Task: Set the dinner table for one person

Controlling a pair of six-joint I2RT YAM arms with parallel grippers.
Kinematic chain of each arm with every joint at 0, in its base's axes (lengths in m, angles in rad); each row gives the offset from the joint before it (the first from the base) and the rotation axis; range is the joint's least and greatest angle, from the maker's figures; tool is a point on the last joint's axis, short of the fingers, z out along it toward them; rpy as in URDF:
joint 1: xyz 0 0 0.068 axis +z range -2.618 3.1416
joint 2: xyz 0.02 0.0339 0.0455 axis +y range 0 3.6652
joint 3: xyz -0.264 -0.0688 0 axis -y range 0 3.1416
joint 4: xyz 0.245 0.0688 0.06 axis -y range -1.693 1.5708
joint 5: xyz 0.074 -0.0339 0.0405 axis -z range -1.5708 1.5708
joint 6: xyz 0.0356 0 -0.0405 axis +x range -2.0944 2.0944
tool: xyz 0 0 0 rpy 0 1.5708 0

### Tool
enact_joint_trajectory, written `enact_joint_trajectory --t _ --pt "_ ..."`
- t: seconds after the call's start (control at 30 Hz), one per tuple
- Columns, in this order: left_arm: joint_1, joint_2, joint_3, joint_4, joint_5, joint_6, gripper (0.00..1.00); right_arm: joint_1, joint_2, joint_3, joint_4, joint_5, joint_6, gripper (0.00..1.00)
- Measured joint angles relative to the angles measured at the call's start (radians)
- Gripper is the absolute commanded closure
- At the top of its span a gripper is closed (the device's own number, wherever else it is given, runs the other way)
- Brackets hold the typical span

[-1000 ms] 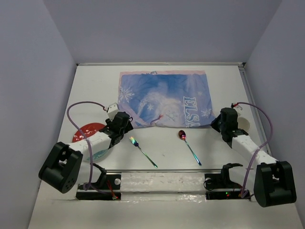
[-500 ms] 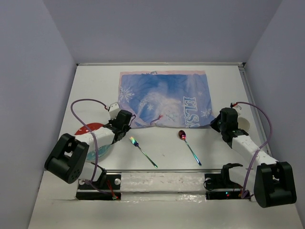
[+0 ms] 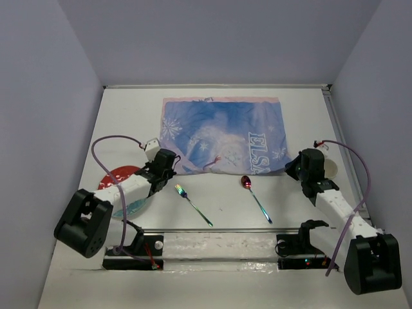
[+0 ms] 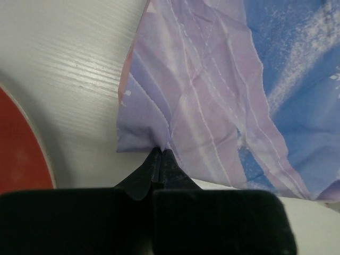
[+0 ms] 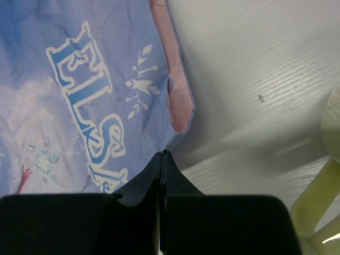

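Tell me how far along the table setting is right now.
Early. Done: the blue mat lies spread on the table. In hand: the left gripper and right gripper each pinch a near corner of it, apparently to position it. To do: fork and spoon lie on bare table before the mat, red plate off to the left, none on the mat.

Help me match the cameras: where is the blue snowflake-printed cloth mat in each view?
Top external: the blue snowflake-printed cloth mat lies centre, toward the far edge.
Left wrist: it fills the upper right.
Right wrist: it fills the left side.
Shared landmark: the matte white tabletop beside it.
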State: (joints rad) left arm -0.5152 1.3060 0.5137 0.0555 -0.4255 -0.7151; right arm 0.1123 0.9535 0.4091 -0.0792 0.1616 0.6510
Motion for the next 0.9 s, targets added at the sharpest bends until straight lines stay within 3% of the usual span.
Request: enact_joint_trajectory --t 0.2,0.4,0.47,0.5,0.57,0.6,0.7,0.73,0.8,0.9 --pt "0.0 -0.152 -0.045 -0.047 0.023 -0.005 1.0 0.0 -0.066 -0.019 -0.029 -0.033 0.018 1.0" --pt "0.0 -0.192 -0.063 -0.075 0.044 -0.008 1.0 0.0 -0.081 -0.032 -0.069 -0.036 0.024 1.0" --pt "0.0 -0.2 -0.078 -0.079 0.054 -0.008 0.9 0.0 -0.081 -0.032 -0.078 -0.031 0.027 1.0" --pt "0.0 -0.206 -0.086 -0.084 0.06 -0.008 0.8 0.0 -0.081 -0.032 -0.08 -0.029 0.027 0.99" --pt "0.0 -0.224 -0.101 -0.097 0.069 -0.008 0.7 0.0 -0.081 -0.032 -0.082 -0.028 0.027 0.89" --pt "0.0 -0.231 -0.105 -0.101 0.072 -0.01 0.51 0.0 -0.082 -0.032 -0.085 -0.028 0.028 0.8" --pt "0.0 -0.249 -0.108 -0.112 0.081 -0.007 0.35 0.0 -0.083 -0.032 -0.093 -0.027 0.029 0.68" --pt "0.0 -0.257 -0.108 -0.114 0.086 -0.009 0.23 0.0 -0.086 -0.032 -0.098 -0.027 0.026 0.6" --pt "0.0 -0.278 -0.108 -0.122 0.092 -0.006 0.01 0.0 -0.096 -0.031 -0.104 -0.029 0.021 0.54" --pt "0.0 -0.342 -0.108 -0.137 0.105 -0.005 0.01 0.0 -0.109 -0.017 -0.119 -0.029 0.0 0.54"
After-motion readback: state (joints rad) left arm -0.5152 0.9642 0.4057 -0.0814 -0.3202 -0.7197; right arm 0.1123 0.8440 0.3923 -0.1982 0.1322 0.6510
